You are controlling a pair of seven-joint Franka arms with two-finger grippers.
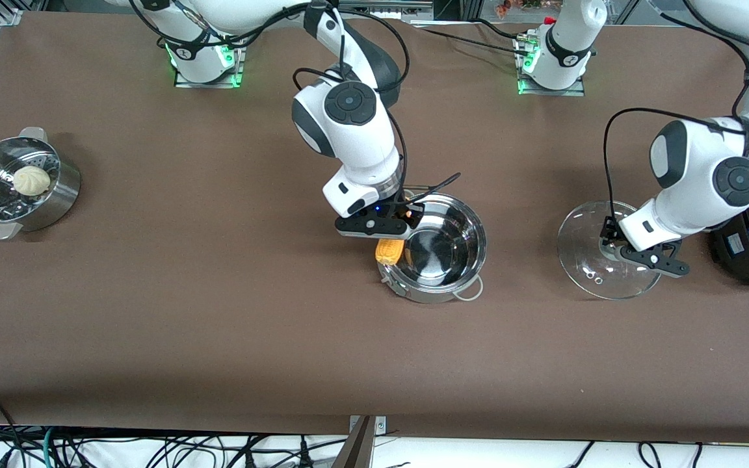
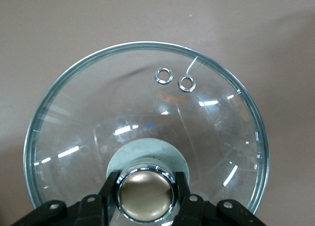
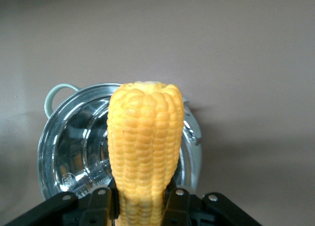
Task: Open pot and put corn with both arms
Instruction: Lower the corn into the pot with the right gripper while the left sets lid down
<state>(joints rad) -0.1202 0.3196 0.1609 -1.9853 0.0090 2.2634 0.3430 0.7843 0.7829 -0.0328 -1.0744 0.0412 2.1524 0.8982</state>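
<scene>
We judge the opening done: the pot (image 1: 445,250) stands uncovered mid-worktop, and our left hand (image 2: 145,199) grips the knob of the glass lid (image 1: 599,250), well apart toward the left arm's end; the lid is held above the worktop; our right hand (image 3: 140,204) is clamped on the corn (image 1: 389,250), which hangs over the pot's rim; what remains is lowering the corn inside and letting go.

The right hand (image 3: 140,206) grips the corn (image 3: 145,152) above the open pot (image 3: 74,147).
</scene>
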